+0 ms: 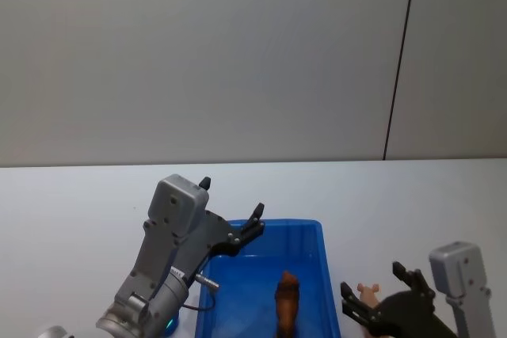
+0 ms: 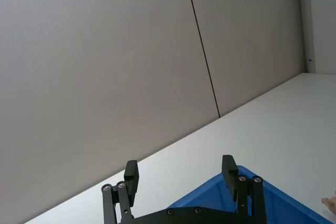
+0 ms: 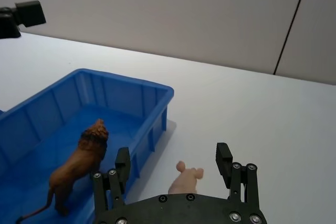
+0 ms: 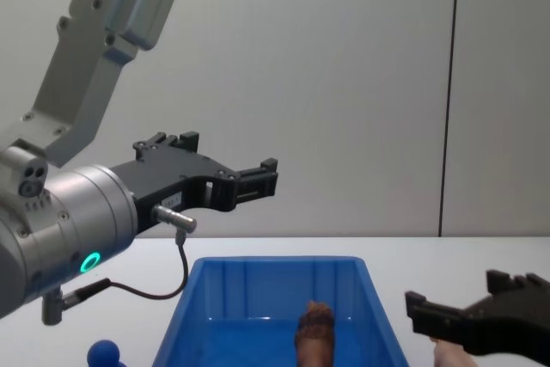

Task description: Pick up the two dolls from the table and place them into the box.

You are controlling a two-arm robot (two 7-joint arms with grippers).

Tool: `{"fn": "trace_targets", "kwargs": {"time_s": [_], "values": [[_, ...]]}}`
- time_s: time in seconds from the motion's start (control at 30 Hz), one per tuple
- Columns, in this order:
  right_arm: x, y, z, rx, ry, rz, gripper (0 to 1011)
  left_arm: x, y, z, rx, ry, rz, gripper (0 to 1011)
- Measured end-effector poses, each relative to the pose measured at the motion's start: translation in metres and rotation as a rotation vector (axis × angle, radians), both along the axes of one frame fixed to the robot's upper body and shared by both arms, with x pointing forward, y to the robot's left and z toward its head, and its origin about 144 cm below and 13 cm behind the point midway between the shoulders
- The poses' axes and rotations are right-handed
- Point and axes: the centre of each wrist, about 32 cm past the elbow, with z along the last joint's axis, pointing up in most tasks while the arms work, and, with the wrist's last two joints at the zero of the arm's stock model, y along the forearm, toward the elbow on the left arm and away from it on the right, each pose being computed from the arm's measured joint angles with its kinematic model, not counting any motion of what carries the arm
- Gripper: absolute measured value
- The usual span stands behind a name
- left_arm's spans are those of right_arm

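pink doll [image 3: 185,182] | btwn R gripper [image 3: 174,156] fingers, spread | on table [image 3: 252,114] by box [image 3: 121,98]

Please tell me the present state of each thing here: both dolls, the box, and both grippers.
brown doll: standing upright inside the box.
pink doll: on the table beside the box, not gripped.
box: open on top, holding the brown doll.
left gripper: open, empty, raised above the box.
right gripper: open, empty, low by the pink doll.
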Motion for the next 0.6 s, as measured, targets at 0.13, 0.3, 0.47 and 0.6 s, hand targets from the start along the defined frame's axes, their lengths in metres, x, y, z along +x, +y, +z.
{"fn": "trace_targets", "kwargs": {"time_s": [0.13,0.3,0.47,0.6], "values": [[-0.004,-0.001,-0.004,-0.001,0.013,-0.018,1001,0.000,0.000,0.000,0.000,0.000,0.000,1001],[-0.008,0.000,-0.011,-0.004,0.034,-0.035,1001,0.000,0.000,0.000,0.000,0.000,0.000,1001],[-0.010,0.001,-0.018,-0.004,0.052,-0.041,1001,0.000,0.000,0.000,0.000,0.000,0.000,1001],[-0.010,0.003,-0.023,-0.007,0.063,-0.044,1001,0.000,0.000,0.000,0.000,0.000,0.000,1001]]}}
